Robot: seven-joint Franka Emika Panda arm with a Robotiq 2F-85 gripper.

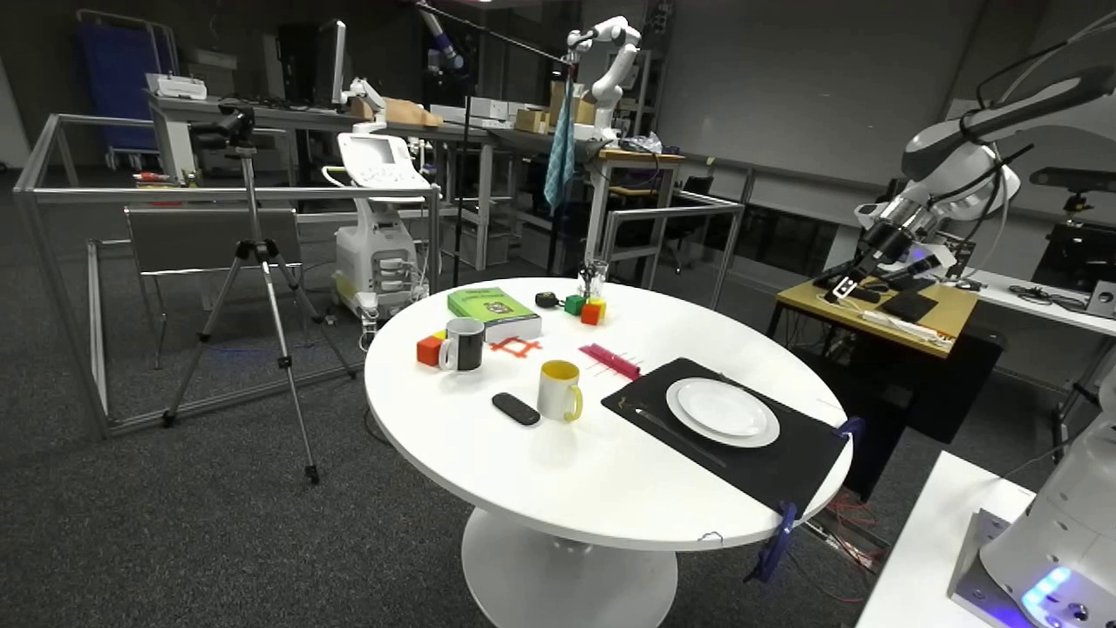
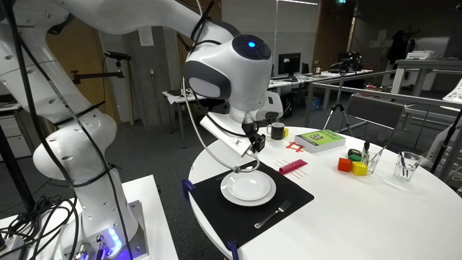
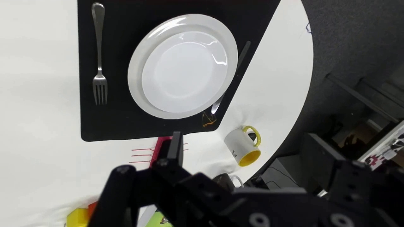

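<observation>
- The round table (image 1: 567,475) spreads well below the gripper (image 3: 243,137); a steep drop could drive the fingers (image 3: 175,146) into its top.
- The black mat (image 3: 109,126) lies on the table under the gripper; a sideways drag might pull along everything on it.
- The gripper hangs in the air, fingers parted wide; it holds nothing and appears to touch nothing.
- The white plates (image 3: 183,69) seem nearest, below the gripper on the mat, small on large; a bump could make the upper one slide.
- The cable (image 2: 236,169) loops beside the gripper; on a low pass it could catch a plate rim.
- The yellow-handled mug (image 3: 240,145) stands upright, farther from the gripper, lined up between the fingers in the wrist view; a sideways knock might topple it.
- The fork (image 3: 99,60) and the knife (image 3: 243,53) lie below the gripper, either side of the plates; thin and flat, they could slip from a shallow grip.
</observation>
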